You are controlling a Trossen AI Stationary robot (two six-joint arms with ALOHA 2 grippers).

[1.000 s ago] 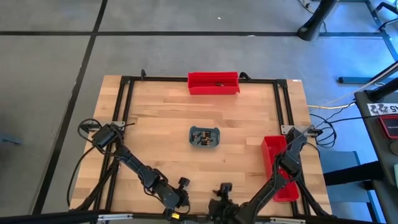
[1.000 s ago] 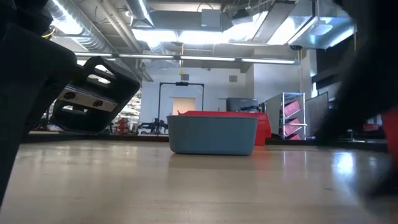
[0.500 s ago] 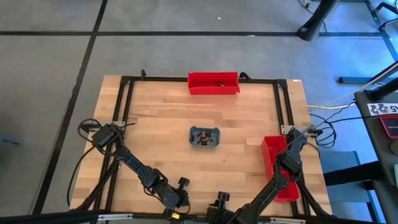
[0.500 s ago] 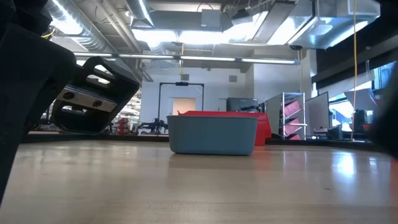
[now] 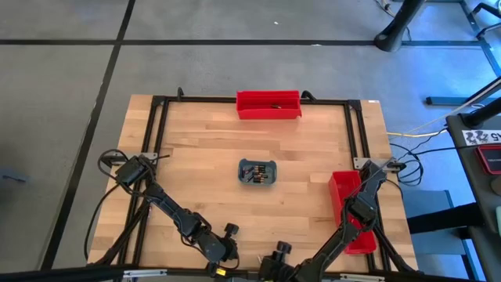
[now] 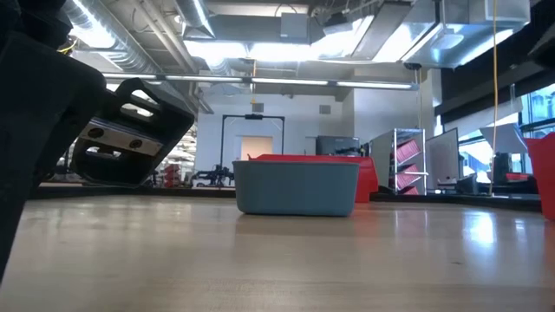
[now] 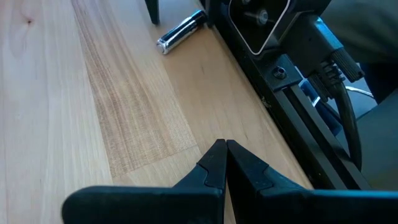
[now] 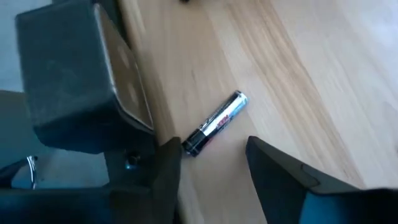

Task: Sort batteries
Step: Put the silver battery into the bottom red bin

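Note:
Several batteries (image 5: 257, 173) lie in the small grey-blue tray (image 5: 257, 172) at the table's middle, and one battery (image 5: 275, 104) lies in the far red bin (image 5: 268, 104). A loose silvery-and-dark battery (image 8: 216, 124) lies flat on the wood by the near edge. My right gripper (image 8: 213, 146) is open just behind it, a finger on either side, the battery's dark end close to one finger. The same battery (image 7: 180, 31) shows in the left wrist view. My left gripper (image 7: 224, 144) is shut, low over bare wood near the near edge (image 5: 229, 233).
A second red bin (image 5: 348, 211) stands by the table's right edge beside the right arm. A black rail frame (image 5: 156, 125) runs round the table. In the low view the left arm (image 6: 130, 130) fills the left side and the tray (image 6: 297, 186) stands mid-table.
My right gripper has moved toward the table's near edge and has gone out of the low view, where it showed as a dark blur on the right a second ago.

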